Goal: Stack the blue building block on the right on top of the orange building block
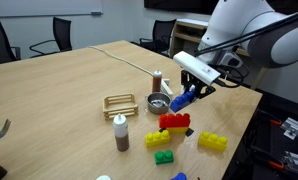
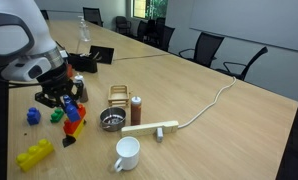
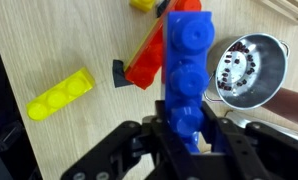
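Observation:
My gripper (image 3: 186,135) is shut on the blue building block (image 3: 187,70), which sticks out from between the fingers. In an exterior view the gripper (image 1: 194,82) holds the blue block (image 1: 184,100) tilted, just above and beside the orange building block (image 1: 174,122), which lies on the table. In the wrist view the orange block (image 3: 146,62) lies partly hidden behind the blue block. I cannot tell whether the two touch. A second blue brick (image 2: 33,116) lies apart on the table.
A metal bowl (image 1: 157,103) (image 3: 251,68) sits close by the blocks. Yellow bricks (image 1: 213,142) (image 3: 61,94) and a green brick (image 1: 164,157) lie around. A wooden rack (image 1: 119,103), a brown bottle (image 1: 121,133) and a white mug (image 2: 127,153) stand nearby.

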Tool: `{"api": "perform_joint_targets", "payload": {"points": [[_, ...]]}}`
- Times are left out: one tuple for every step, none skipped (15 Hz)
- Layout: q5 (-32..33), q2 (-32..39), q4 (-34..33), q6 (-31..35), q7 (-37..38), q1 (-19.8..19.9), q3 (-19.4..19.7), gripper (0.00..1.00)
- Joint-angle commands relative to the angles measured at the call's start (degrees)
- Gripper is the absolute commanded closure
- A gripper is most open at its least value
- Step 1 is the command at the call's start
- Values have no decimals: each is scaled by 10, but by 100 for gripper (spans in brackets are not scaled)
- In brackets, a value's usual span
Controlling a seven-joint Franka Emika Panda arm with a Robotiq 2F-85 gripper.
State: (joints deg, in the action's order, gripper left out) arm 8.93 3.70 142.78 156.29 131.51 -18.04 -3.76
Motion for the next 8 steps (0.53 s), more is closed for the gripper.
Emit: {"api": "perform_joint_targets", "payload": {"points": [[65,5,-10,5,122,12,-10,90],[90,5,-12,4,165,11,-9,90],[112,6,-16,2,201,10,-9,90],[136,9,-19,-2,237,9,-10,90],[93,-6,-25,-18,181,-22,42,90],[93,0,-29,-16,186,-23,44,90],[86,3,-37,-17,177,-30,62,90],[84,7,-43,-17,177,-38,81,90]]}}
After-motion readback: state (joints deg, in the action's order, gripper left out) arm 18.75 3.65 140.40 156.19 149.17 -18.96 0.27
